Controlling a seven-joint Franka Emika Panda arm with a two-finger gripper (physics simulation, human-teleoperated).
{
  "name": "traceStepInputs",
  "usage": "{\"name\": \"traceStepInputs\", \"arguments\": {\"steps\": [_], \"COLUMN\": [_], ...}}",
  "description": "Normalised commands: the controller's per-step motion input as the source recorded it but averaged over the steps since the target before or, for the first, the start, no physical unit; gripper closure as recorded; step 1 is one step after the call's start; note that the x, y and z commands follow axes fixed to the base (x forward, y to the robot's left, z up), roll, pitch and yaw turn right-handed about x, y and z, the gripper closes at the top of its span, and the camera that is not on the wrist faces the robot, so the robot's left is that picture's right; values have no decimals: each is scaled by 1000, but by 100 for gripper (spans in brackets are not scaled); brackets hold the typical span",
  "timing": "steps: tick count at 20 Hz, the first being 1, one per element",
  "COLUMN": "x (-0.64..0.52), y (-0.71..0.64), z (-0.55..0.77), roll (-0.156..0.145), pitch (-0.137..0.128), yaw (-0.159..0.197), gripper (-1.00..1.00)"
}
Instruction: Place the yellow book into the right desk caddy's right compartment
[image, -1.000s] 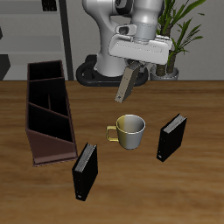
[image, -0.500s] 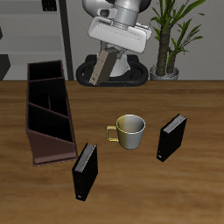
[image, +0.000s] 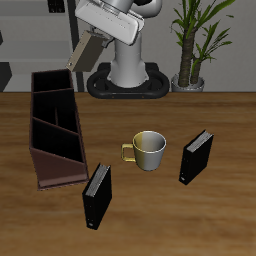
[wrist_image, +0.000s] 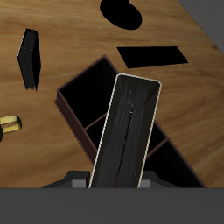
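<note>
Yellow book (image: 82, 50), thin and tan with pale page edges, hangs tilted, pinched in the gripper (image: 92, 32), high above the long dark maroon partitioned desk caddy (image: 55, 125) on the wooden tabletop (image: 200, 215).

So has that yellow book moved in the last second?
Yes. The gripper has carried the yellow book sideways from above the mug to above the caddy, and higher too.
</note>
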Motion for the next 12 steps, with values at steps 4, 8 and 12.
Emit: {"name": "traceStepInputs", "arguments": {"steps": [4, 8, 12], "x": [-328, -249, -461], "y": [-323, -194, -302], "z": [76, -22, 31], "roll": [-71, -35, -106], "pitch": [-16, 38, -31], "yaw": [-42, -35, 14], "gripper": [100, 100, 100]}}
